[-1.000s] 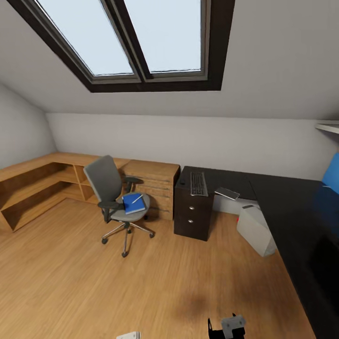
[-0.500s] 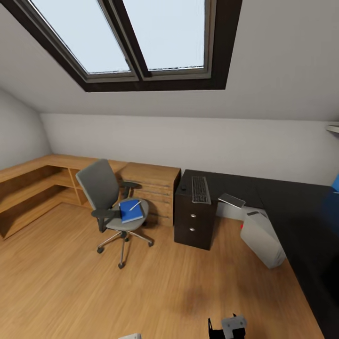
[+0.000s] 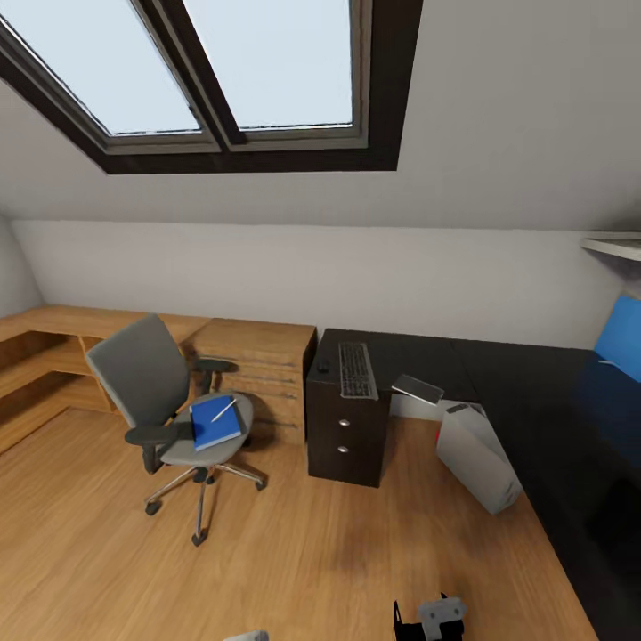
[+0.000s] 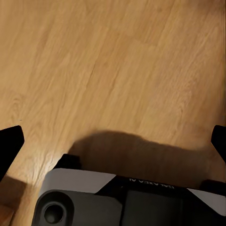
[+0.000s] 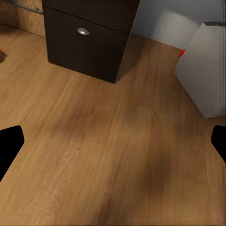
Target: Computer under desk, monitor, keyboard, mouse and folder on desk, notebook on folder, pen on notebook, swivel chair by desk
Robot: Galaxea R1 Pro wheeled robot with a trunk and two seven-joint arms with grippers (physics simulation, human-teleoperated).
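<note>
Head view: grey upholstered swivel chair w/ dark armrests and chrome star base point(image 3: 147, 383) at lower left of frame, standing on wood plank floor point(image 3: 294, 570), apart from the desk. Flat bright blue folder point(image 3: 215, 421) lying on its seat, thin white pen point(image 3: 223, 409) resting across the folder's top.

Large glossy black L-shaped desk point(image 3: 543, 418) at centre right, running along back wall then down right edge of frame. Black drawer unit w/ two round knobs point(image 3: 345, 434) under its left end. Slim silver-grey keyboard w/ dark keys point(image 3: 355, 369) flat on desktop above the drawers; small black mouse point(image 3: 323, 365) just left of it. Thin flat notebook-sized item w/ dark top and pale rim right of keyboard, near the desk's front edge. Silver-grey computer tower point(image 3: 476, 456) on floor below, tilted, beside the desk's inner corner.

Light wooden cabinets point(image 3: 249, 365) along back wall, behind chair. Blue panel point(image 3: 620, 339) at right edge. Skylight window point(image 3: 223, 71) across upper left.

Left gripper point(image 4: 113, 136), wrist view: black fingertips at opposite frame edges, spread wide, nothing between them, robot base point(image 4: 127, 200) and floor below. Right gripper point(image 5: 113, 141), wrist view: likewise spread wide, empty, over floor, w/ drawer unit and tower ahead.
</note>
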